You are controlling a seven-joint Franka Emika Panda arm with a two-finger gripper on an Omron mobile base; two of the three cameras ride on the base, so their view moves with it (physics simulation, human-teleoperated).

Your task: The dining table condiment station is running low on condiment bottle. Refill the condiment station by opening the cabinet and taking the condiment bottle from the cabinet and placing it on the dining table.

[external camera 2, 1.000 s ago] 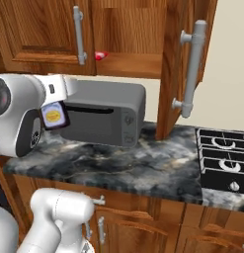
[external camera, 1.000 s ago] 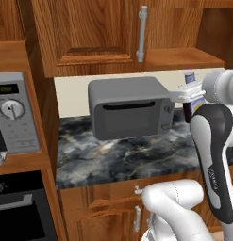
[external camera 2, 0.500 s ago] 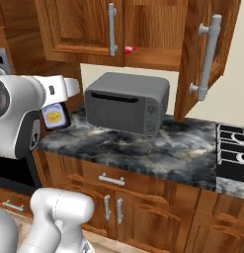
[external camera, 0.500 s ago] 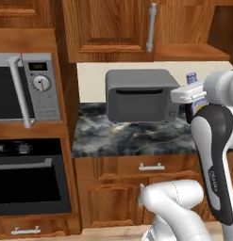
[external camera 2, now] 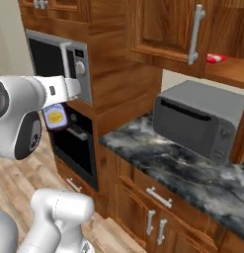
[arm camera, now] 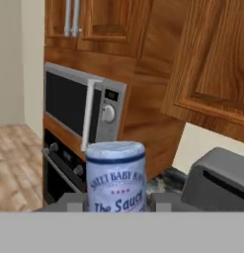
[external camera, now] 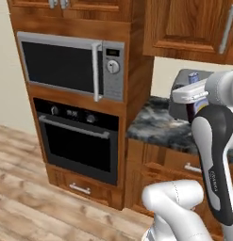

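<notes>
Marbled worktop (external camera 2: 158, 163) bears grey toaster oven (external camera 2: 200, 123); wood floor (external camera: 23, 188) beneath

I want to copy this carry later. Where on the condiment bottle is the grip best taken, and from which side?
Grip the condiment bottle across its round labelled neck, below the cap, coming from the side with the claw level. It stands upright, so fingers set on opposite sides of the neck keep it vertical, as it is held here.
</notes>
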